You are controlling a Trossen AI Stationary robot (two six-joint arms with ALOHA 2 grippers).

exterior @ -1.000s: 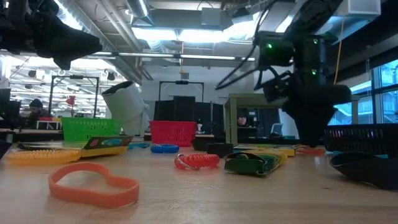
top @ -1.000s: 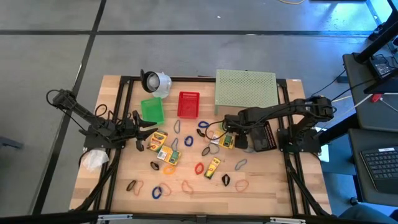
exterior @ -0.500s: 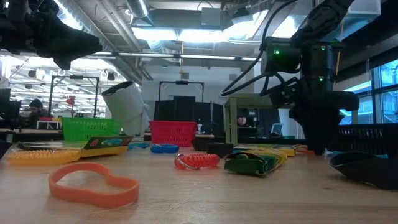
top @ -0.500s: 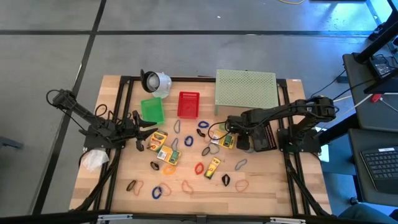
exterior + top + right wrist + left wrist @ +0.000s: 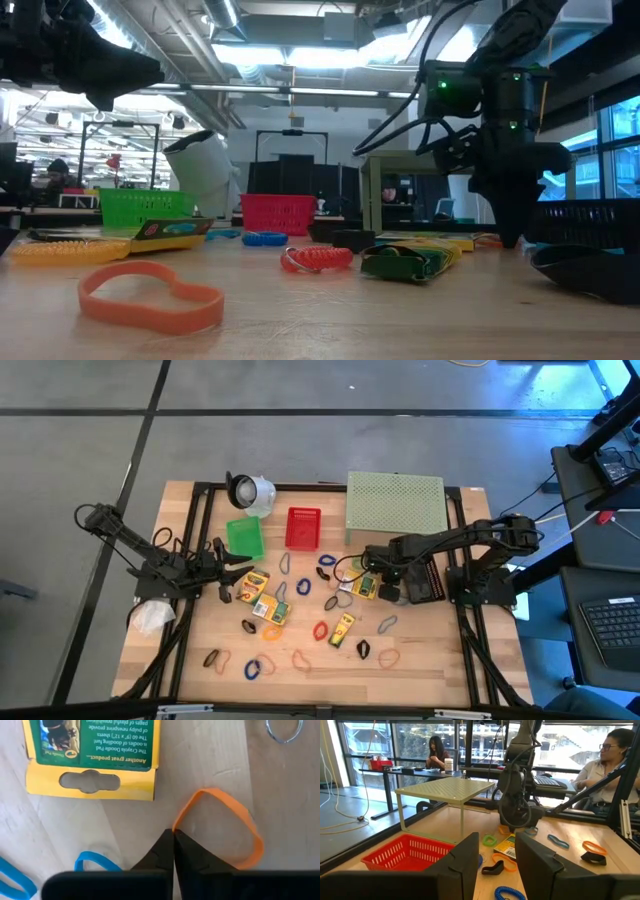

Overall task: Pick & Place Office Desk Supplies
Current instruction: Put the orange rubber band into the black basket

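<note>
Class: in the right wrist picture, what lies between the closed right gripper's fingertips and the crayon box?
In the right wrist view, only bare wooden table separates the right gripper from the crayon box.

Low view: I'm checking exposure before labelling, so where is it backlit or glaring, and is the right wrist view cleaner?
Low view: ceiling lights glare behind, leaving the right gripper a dark silhouette; the near orange band looks soft. Right wrist view: evenly lit, print on the crayon box legible, right gripper shut on the orange rubber band.

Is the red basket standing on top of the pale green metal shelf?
No, the red basket stands on the table beside the green shelf, not on it.
</note>
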